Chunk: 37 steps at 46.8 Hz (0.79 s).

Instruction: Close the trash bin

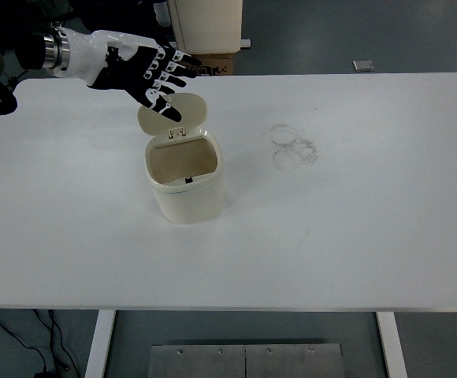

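A: Layout? White table [354, 236]; cream trash bin [186, 185] standing left of centre, lid [172, 113] hinged up at the rear.

B: Left hand [138, 67]? Poised above the lid, fingers [165, 88] spread, holding nothing. Likely placed for pressing the lid down.

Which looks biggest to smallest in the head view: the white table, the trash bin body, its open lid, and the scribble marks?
1. white table
2. trash bin body
3. open lid and scribble marks: alike, unranked
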{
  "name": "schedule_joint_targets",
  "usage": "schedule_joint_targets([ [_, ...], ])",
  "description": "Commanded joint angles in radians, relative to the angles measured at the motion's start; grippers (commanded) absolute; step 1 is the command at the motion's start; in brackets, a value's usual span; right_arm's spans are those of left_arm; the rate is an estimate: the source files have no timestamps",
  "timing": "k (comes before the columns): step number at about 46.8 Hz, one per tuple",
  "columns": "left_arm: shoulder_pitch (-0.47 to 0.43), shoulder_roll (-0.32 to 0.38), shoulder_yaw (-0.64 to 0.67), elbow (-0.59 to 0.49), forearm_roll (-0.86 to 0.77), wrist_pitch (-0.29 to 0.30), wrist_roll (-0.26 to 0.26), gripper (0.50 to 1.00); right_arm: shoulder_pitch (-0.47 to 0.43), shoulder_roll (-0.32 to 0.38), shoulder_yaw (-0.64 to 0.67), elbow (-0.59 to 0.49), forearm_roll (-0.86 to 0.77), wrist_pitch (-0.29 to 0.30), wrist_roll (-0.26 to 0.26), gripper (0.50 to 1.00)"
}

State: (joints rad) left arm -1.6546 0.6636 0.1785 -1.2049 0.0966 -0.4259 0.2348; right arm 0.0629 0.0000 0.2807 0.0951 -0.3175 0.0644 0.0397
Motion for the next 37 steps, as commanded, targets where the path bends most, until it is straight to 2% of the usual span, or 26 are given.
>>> schedule_joint_targets([
  [1,-0.001,-0.001,0.007,-0.022,0.0,0.006,0.005,1.0,0.0,0.0,0.0,0.0,0.0,0.0,0.0,0.991],
  [23,-0.011,-0.001,0.053,-0.096,0.0,0.01,0.006,1.0,0.0,0.0,0.0,0.0,0.0,0.0,0.0,0.991],
  [30,-0.013,-0.001,0.056,-0.128,0.0,0.012,0.046,1.0,0.0,0.0,0.0,0.0,0.0,0.0,0.0,0.991],
  [37,-0.013,-0.001,0.078,-0.168,0.0,0.015,0.049,1.0,0.0,0.0,0.0,0.0,0.0,0.0,0.0,0.991],
])
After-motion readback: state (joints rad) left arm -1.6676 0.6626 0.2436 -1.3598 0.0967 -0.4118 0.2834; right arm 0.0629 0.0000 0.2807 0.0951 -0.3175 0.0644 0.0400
